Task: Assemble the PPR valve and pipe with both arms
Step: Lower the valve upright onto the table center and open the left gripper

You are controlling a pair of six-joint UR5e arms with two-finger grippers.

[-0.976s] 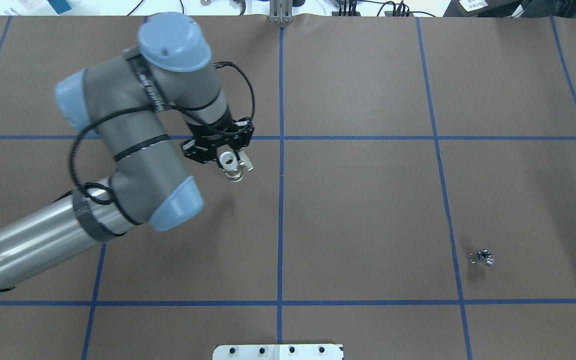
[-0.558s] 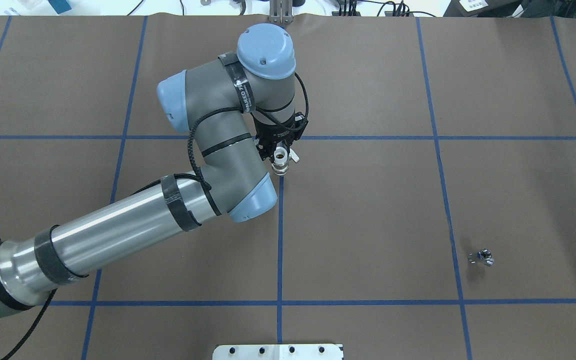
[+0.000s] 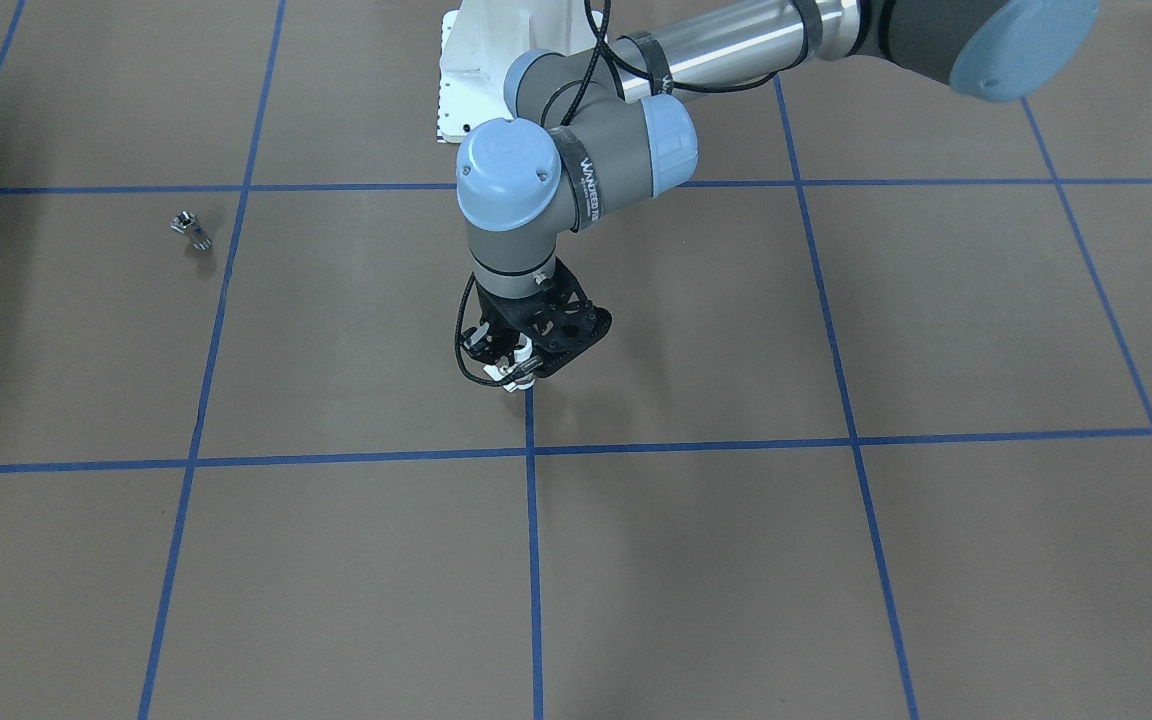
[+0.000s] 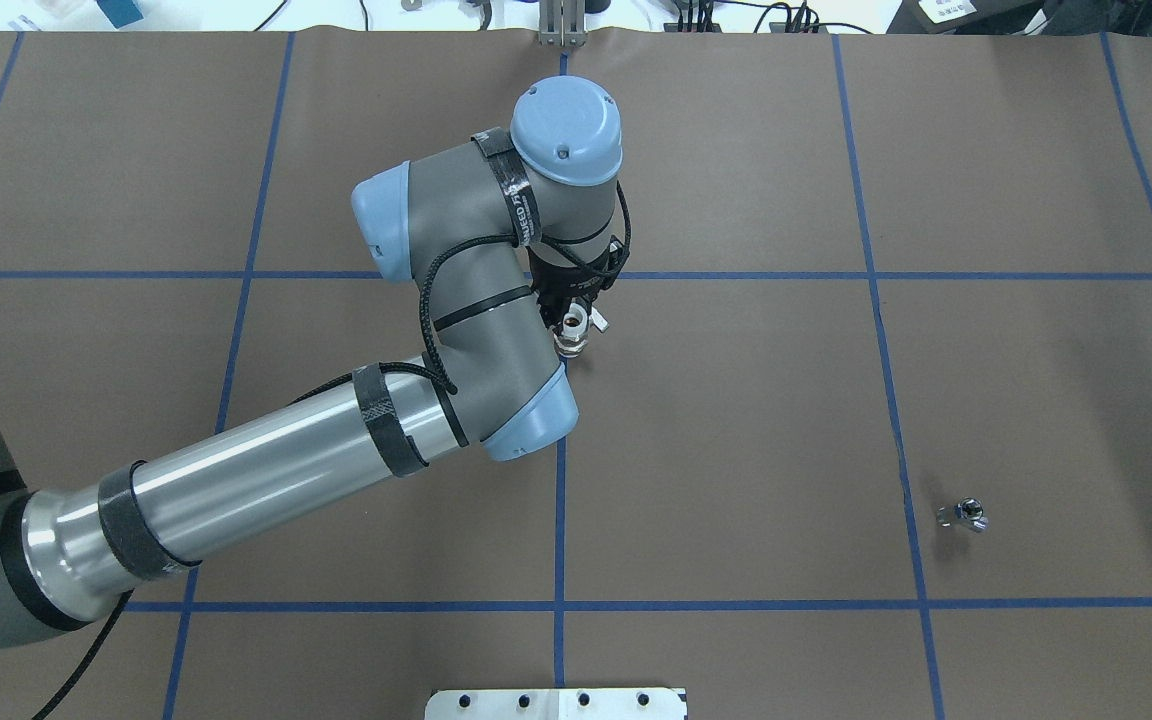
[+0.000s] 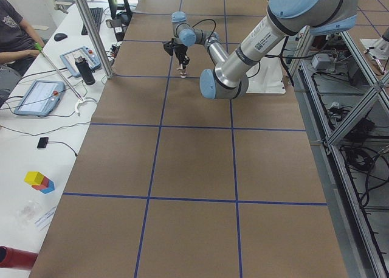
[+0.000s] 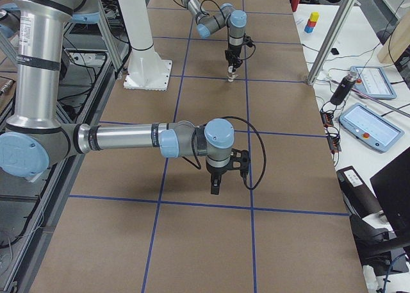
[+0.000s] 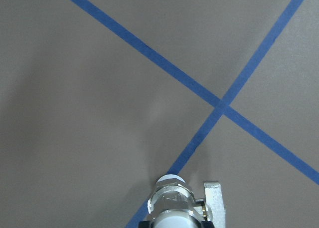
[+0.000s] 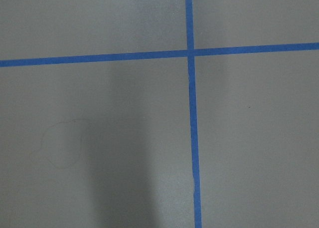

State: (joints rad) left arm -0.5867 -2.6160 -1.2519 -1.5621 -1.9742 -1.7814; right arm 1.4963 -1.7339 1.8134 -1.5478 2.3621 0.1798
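Observation:
My left gripper (image 4: 573, 322) is shut on the PPR valve (image 4: 571, 338), a stubby fitting with white ring ends, a silvery middle and a flat side tab. It holds the valve upright above the table's centre tape line, also in the front view (image 3: 517, 374) and the left wrist view (image 7: 172, 200). The pipe (image 4: 963, 515), a tiny silvery piece, lies alone on the table at the right in the top view, at the left in the front view (image 3: 191, 228). My right gripper (image 6: 216, 185) shows only in the exterior right view, pointing down over brown table; I cannot tell if it is open or shut.
Brown paper with blue tape grid lines (image 4: 560, 480) covers the table. The white robot base plate (image 4: 556, 703) sits at the near edge. Tablets (image 5: 39, 95), a bottle and a seated person (image 5: 12, 34) are beside the table on the far side.
My left arm has swung to the right with the valve, from the left square to the centre tape line. The pipe has not moved.

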